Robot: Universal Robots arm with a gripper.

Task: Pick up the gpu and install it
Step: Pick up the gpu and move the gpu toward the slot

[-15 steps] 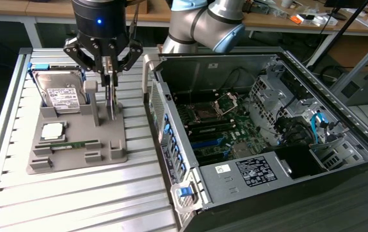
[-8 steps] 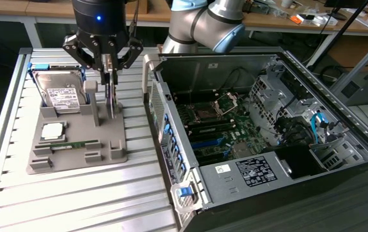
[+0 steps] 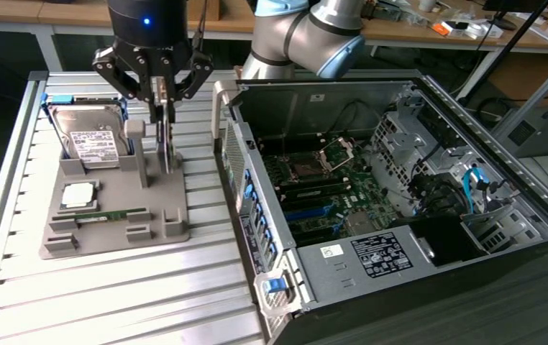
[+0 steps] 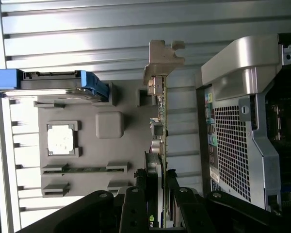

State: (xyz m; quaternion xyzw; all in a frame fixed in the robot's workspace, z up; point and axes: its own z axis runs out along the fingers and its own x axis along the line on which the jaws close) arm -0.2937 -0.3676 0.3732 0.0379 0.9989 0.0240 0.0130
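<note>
Gpu [image 3: 167, 147] is clenched upright by its top edge in the hand [image 3: 162, 108], seemingly at its slot in the holder [image 3: 111, 215], kept edge-on for insertion.

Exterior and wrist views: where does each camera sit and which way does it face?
Exterior view: raised off the arm, looking down at parts tray and open computer case; arm and gripper show.
Wrist view: on the wrist, looking down past its fingers, shut on the gpu.
Both show gpu, parts tray, computer case.
</note>
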